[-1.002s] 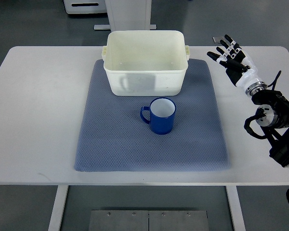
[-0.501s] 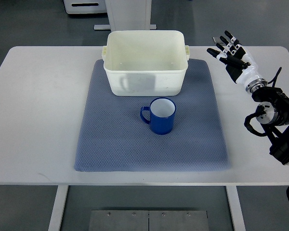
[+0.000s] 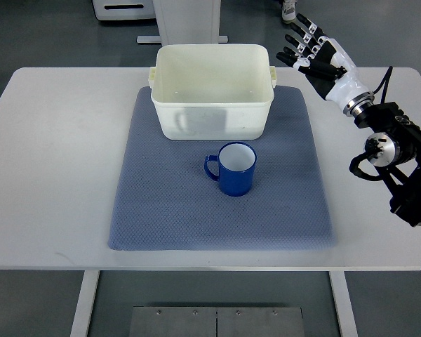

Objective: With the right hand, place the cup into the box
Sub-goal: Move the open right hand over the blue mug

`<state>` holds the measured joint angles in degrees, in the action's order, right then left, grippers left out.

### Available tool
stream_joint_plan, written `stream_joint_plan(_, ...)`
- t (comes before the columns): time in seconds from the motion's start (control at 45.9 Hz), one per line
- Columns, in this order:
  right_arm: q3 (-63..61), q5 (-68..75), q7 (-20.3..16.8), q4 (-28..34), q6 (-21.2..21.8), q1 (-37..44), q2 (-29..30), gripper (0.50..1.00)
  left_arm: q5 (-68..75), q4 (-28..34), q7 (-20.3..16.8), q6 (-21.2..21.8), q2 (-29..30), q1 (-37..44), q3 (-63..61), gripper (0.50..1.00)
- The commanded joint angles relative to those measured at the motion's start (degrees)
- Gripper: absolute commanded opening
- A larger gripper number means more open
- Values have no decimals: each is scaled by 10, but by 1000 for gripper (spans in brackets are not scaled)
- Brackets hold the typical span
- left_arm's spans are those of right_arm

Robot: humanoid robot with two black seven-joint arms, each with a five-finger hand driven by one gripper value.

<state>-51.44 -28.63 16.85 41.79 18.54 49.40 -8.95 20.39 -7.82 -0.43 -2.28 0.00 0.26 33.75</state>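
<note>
Cup (image 3: 236, 168) stands on mat (image 3: 221, 210), just in front of box (image 3: 212, 98). Box sits at mat's rear edge. Mat lies centred on table (image 3: 49, 175). Right hand (image 3: 317, 56) is right of box, past table's rear edge.

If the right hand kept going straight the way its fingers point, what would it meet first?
Probably nothing: the right hand, open, points up-left past the table's far edge, beyond the box, toward floor. Depth is unclear.
</note>
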Motion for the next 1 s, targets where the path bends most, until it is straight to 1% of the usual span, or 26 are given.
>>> stream_joint_plan(0.0, 1, -3, 0, 18, 18, -1, -4, 998, 0, 0, 0, 0, 0, 0, 0, 1000)
stream_joint_plan(0.087, 14, -6, 7, 39, 42, -3, -9, 998, 0, 0, 0, 0, 0, 0, 0, 1000)
stream_joint_plan(0.109, 14, -6, 7, 39, 42, -3, -9, 998, 0, 0, 0, 0, 0, 0, 0, 1000)
stream_joint_plan(0.131, 39, -7, 21, 54, 61, -3, -19, 998, 0, 0, 0, 0, 0, 0, 0, 1000)
stream_joint_plan(0.174, 58, -9, 31, 64, 69, -3, -27, 998, 0, 0, 0, 0, 0, 0, 0, 1000)
stream_joint_plan(0.261, 97, -26, 50, 80, 76, -2, -38, 998, 0, 0, 0, 0, 0, 0, 0, 1000)
stream_joint_plan(0.436, 148, -103, 118, 89, 87, 4, -53, 998, 0, 0, 1, 0, 0, 0, 0, 1000)
stream_joint_plan(0.566, 156, -111, 123, 89, 98, 10, -53, 998, 0, 0, 0, 0, 0, 0, 0, 1000)
stream_joint_plan(0.697, 164, -114, 122, 91, 121, 12, -53, 998, 0, 0, 0, 0, 0, 0, 0, 1000)
stream_joint_plan(0.98, 218, -120, 122, 93, 122, 11, -49, 998, 0, 0, 1, 0, 0, 0, 0, 1000)
